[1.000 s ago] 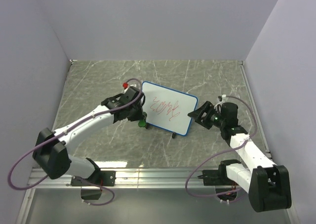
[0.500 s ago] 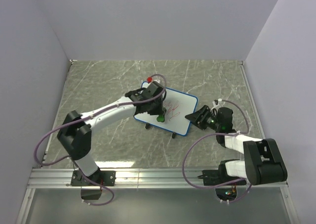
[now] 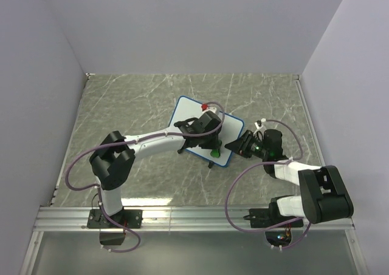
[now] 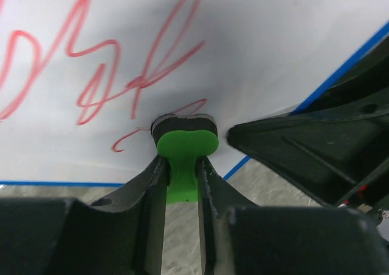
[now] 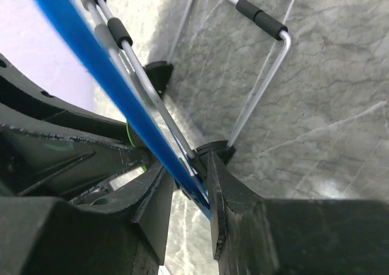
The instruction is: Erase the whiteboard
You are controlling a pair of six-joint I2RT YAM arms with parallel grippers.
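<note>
The step in hand looks to be wiping the red scribbles (image 4: 91, 74) off the whiteboard (image 3: 189, 114). The left gripper (image 4: 181, 163) is clamped on the green eraser (image 4: 185, 144), whose dark pad sits flat on the white face just beside the lowest red curl. Most of the writing lies to the left of the pad in the wrist view. To do this well, the pad should stay flat and lightly pressed. Strokes should run across the marks in overlapping passes and stop short of the blue rim (image 5: 91, 44), so the eraser does not slip off. The right gripper (image 5: 189, 179) has its jaws narrow on either side of that rim and appears to pinch it. A firm hold there should stop the board sliding on its wire stand (image 5: 261, 99).

The board stands tilted near the middle of the worktop (image 3: 134, 99). The left arm (image 3: 152, 142) folds at its elbow and reaches out low to the right, with its wrist over the board's near right part. The right arm (image 3: 285, 166) lies low and short, pointing left at the board's right edge.
</note>
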